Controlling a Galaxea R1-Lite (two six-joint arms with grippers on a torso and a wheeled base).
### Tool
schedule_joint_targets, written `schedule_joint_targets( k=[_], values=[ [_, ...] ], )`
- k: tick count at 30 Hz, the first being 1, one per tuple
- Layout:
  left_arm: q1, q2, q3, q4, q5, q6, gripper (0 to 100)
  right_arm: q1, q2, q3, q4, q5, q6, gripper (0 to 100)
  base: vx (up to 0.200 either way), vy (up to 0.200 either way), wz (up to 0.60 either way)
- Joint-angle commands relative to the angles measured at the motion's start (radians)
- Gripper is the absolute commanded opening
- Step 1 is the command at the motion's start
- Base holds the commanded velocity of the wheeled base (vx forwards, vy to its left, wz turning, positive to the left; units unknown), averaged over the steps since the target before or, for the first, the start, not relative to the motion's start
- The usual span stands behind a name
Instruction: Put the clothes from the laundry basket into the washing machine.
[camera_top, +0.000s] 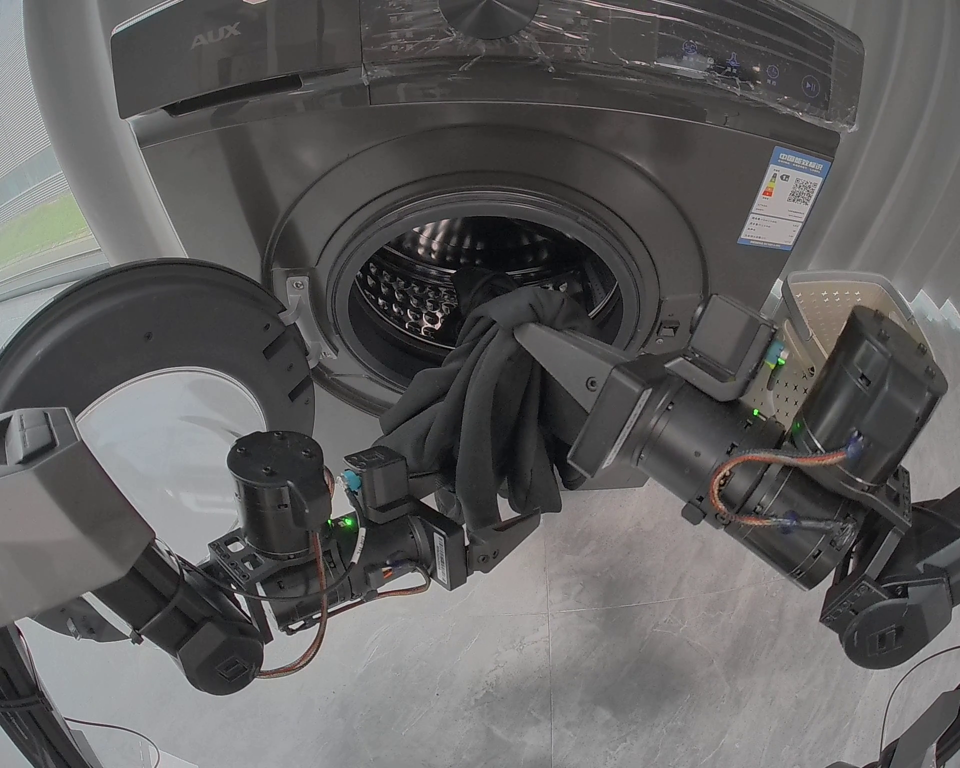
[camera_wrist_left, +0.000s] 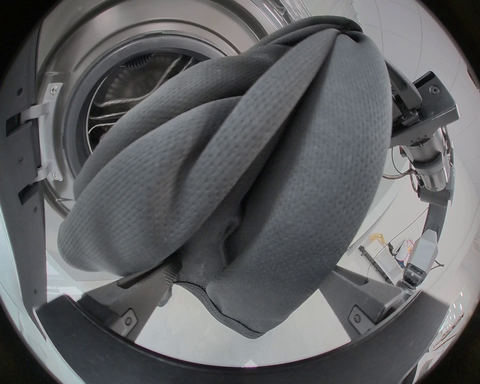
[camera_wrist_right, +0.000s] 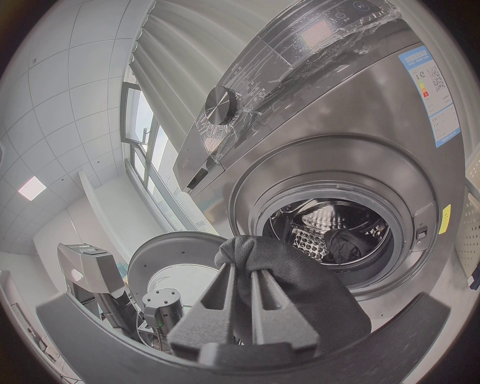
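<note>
Now right gripper (camera_top: 528, 332) tight on dark garment (camera_top: 480, 410) before drum (camera_top: 420, 280), left gripper (camera_top: 505, 525) agape below.

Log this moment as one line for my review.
stage: loading | right gripper: shut on dark garment at drum opening | left gripper: open, under the hanging folds | washing machine door: open

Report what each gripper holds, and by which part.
Right gripper: shut on the dark grey garment, pinching a bunched fold at its top. Left gripper: open at the garment's hanging lower end, holding nothing.
</note>
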Motion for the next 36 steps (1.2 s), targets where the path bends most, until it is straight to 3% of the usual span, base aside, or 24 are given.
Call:
schedule_joint_targets(
  k=[1, 9, 19, 20, 30, 36],
  values=[
    [0.006, -0.017, 0.012, -0.004, 0.019, 0.002, 100, -0.001, -0.004, 0.000, 0.000, 0.001, 0.000, 0, 0.000, 0.000, 0.00],
    [0.019, -0.048, 0.084, -0.052, 0.023, 0.005, 100, -0.001, -0.004, 0.004, 0.000, -0.001, -0.002, 0, 0.000, 0.000, 0.00],
    [0.029, -0.011, 0.050, -0.067, 0.025, 0.003, 100, -0.001, -0.004, 0.002, -0.001, -0.001, -0.002, 0, 0.000, 0.000, 0.00],
    [0.029, -0.008, 0.047, -0.072, 0.025, 0.003, 0, 0.001, -0.005, 0.002, -0.001, -0.001, -0.002, 0, 0.000, 0.000, 0.00],
    [0.019, -0.002, 0.042, -0.096, 0.023, -0.003, 0, 0.001, -0.007, 0.005, -0.001, -0.001, -0.002, 0, 0.000, 0.000, 0.00],
    [-0.017, -0.099, 0.100, -0.099, 0.020, -0.003, 0, -0.005, -0.005, 0.028, -0.001, -0.001, 0.000, 0, 0.000, 0.000, 0.00]
  ],
)
